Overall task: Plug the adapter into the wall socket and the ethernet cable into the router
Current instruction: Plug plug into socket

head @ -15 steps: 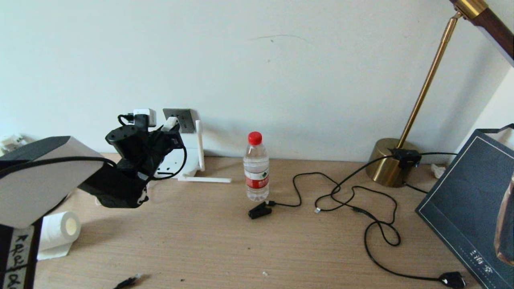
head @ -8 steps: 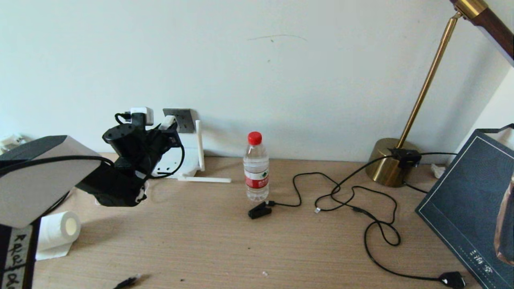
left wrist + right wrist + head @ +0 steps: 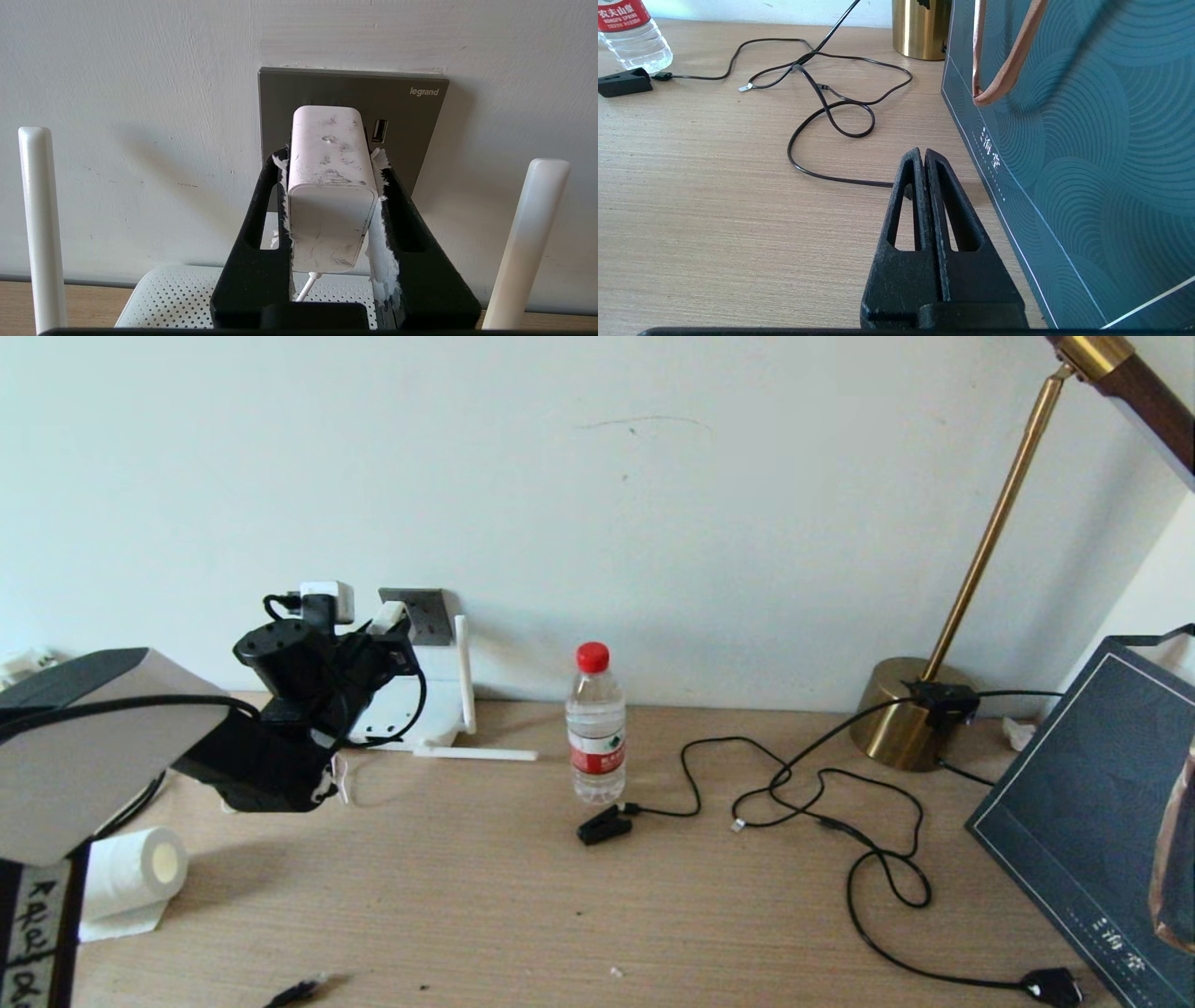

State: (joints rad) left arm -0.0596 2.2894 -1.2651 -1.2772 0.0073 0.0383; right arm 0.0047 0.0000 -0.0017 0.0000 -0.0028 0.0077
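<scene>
Adapter held against the wall socket, mid-insertion.

Left gripper had its jaws partly closed on the white cube's two sides, keeping it square to the grey plate at the far left of the desk, above the router; whether the pins were seated could not be seen. Right gripper, jaws pressed shut and empty, rested parked near the blue bag, with the black cable untouched.
</scene>
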